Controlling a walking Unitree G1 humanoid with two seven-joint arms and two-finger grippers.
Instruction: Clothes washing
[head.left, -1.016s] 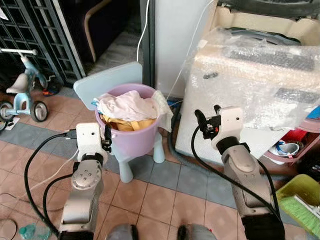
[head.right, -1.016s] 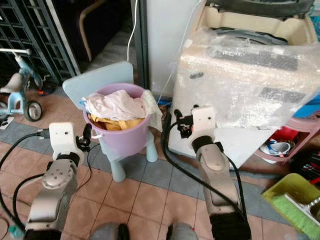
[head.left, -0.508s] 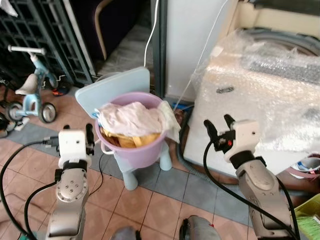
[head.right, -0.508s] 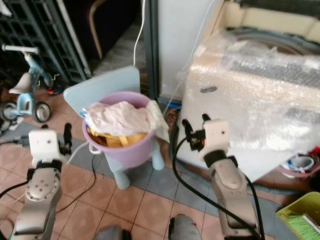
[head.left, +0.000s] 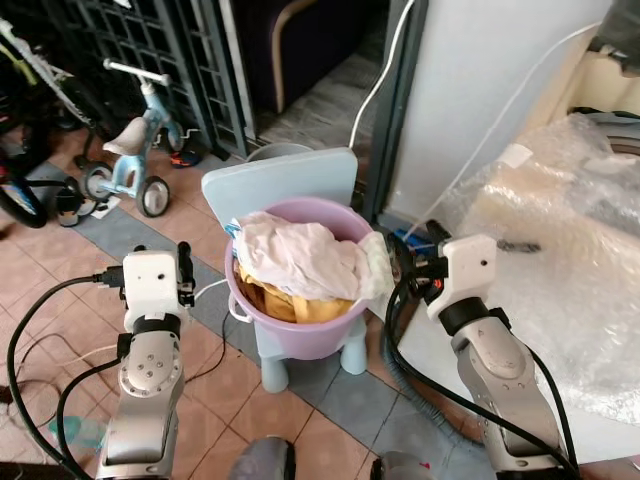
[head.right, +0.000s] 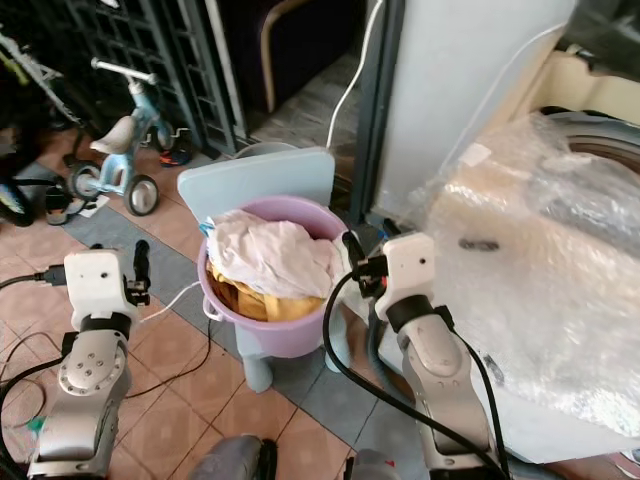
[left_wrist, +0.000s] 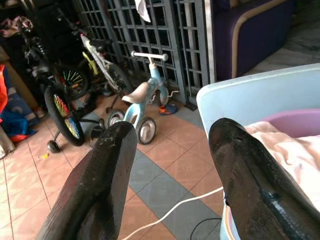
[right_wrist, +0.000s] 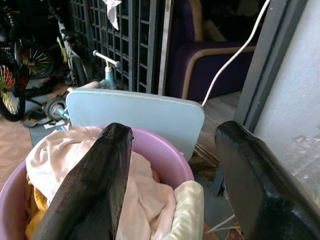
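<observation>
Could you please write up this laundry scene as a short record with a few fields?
container: purple bucket on a pale blue child's chair
contents: pinkish cloth on top, yellow fabric beneath
left gripper: open, beside the bucket, empty
right gripper: open, by the bucket's rim, empty
washer: bubble-wrapped machine on the robot's right
background: tricycle

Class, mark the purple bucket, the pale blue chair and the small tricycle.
purple bucket (head.left: 300, 338): left eye view, front wall.
pale blue chair (head.left: 285, 186): left eye view, backrest.
small tricycle (head.right: 112, 136): right eye view, seat.
</observation>
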